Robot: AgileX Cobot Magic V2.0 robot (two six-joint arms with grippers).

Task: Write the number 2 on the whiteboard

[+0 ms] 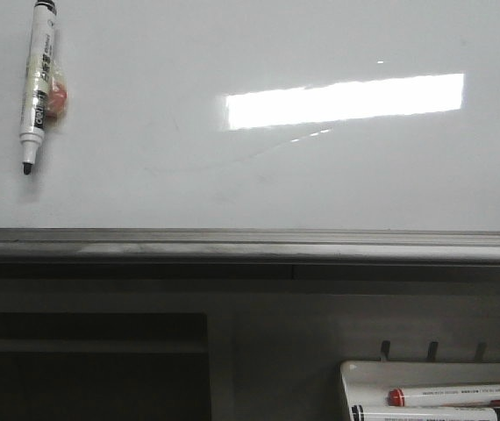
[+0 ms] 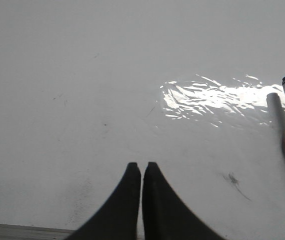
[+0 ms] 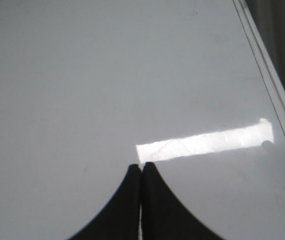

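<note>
Glossy white whiteboard (image 1: 145,184) fills the front view, smooth and flat, with a bright rectangular patch of light glare (image 1: 345,99) right of centre and faint grey smudges below it. Along its near edge runs a straight grey metal edge rail (image 1: 250,246). No drawn digit is visible on the whiteboard in any view; only faint marks and specks show.

At upper left a slim white cylindrical marker with black tip (image 1: 37,83) lies on the surface, tip toward the rail, with a small orange-red blob (image 1: 56,99) touching its side. At lower right, beyond the rail, a small white marker tray (image 1: 355,373) holds a white marker with red cap ends (image 1: 459,395) and a second marker, partly cut off.

Left hand (image 2: 141,167): two tapered black fingers, tips nearly pressed together with only a thin slit between, holding nothing, over bare board near the rail; the white marker lies well apart. Right hand (image 3: 141,167): matching curved black fingers, tips pressed together, empty, beside the glare patch.
</note>
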